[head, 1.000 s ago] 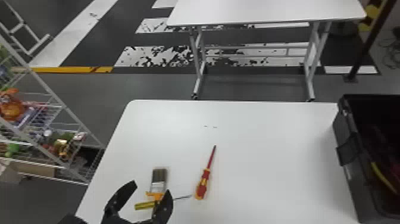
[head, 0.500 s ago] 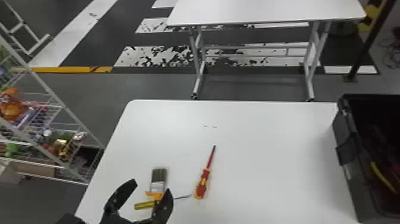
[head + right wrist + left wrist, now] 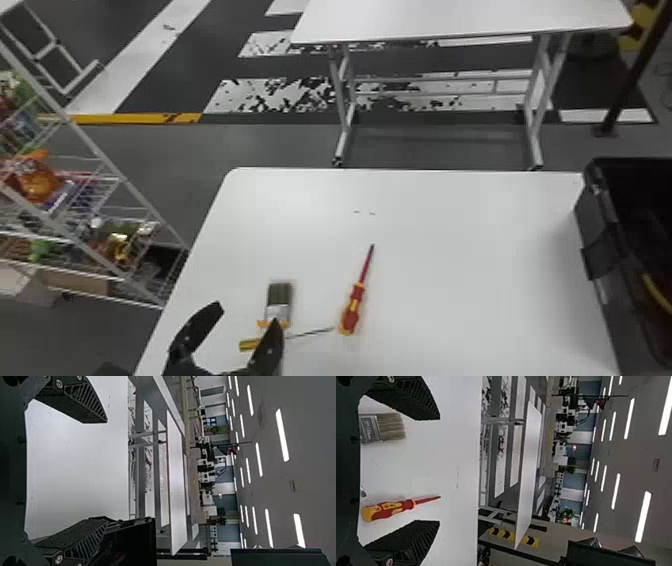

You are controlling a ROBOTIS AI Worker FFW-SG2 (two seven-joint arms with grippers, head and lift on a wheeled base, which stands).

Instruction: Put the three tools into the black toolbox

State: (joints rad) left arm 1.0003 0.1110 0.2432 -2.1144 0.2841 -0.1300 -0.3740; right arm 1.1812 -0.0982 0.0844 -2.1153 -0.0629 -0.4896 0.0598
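Two white tables stand here, a near table (image 3: 450, 225) and a far table (image 3: 450, 17); in the head view both now sit slightly farther right than a second ago. One wire rack (image 3: 95, 149) is at left. One black toolbox (image 3: 600, 250) is at the near table's right. Two grippers are spread, holding nothing: the left gripper (image 3: 246, 313), over the near left, has shifted a little left relative to the tools; the right gripper (image 3: 107, 471) is near the toolbox. Three tools lie on the near table: one paintbrush (image 3: 279, 300) at left, partly hidden by a finger, one red screwdriver (image 3: 354, 310) to its right, one yellow-handled screwdriver (image 3: 248, 345) crosswise nearer.
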